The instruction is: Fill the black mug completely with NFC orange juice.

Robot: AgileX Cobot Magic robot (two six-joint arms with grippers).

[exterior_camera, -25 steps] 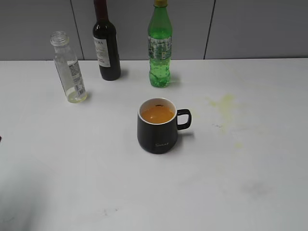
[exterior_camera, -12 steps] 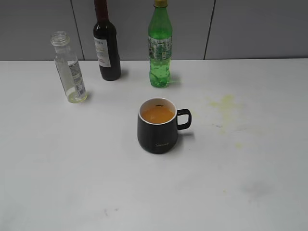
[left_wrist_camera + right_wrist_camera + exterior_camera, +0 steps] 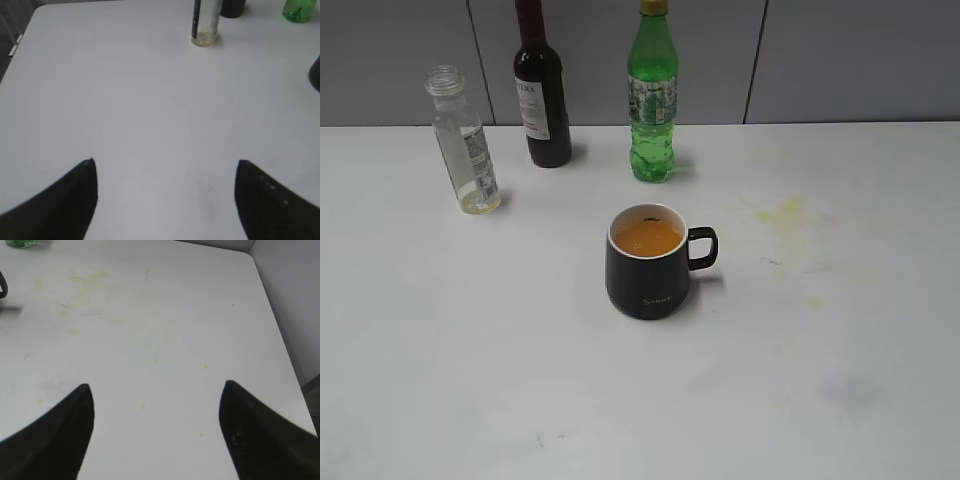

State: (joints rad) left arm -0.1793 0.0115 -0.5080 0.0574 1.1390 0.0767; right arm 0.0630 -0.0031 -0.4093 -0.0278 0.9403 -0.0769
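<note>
The black mug (image 3: 648,275) stands upright mid-table, handle to the right, holding orange juice (image 3: 646,237) to a little below its cream rim. Its edge shows at the right border of the left wrist view (image 3: 315,73), and its handle at the left border of the right wrist view (image 3: 2,286). The clear wide-necked juice bottle (image 3: 464,141) stands uncapped at the back left, nearly empty; its base shows in the left wrist view (image 3: 204,30). Neither gripper shows in the exterior view. My left gripper (image 3: 165,172) is open and empty over bare table. My right gripper (image 3: 156,395) is open and empty.
A dark wine bottle (image 3: 540,95) and a green soda bottle (image 3: 652,100) stand along the back wall. Yellowish juice stains (image 3: 785,215) mark the table right of the mug, also in the right wrist view (image 3: 90,282). The table's right edge (image 3: 280,330) meets a wall.
A dark bit at the exterior view's left edge one second ago has left the view. The mug and bottles have not moved.
</note>
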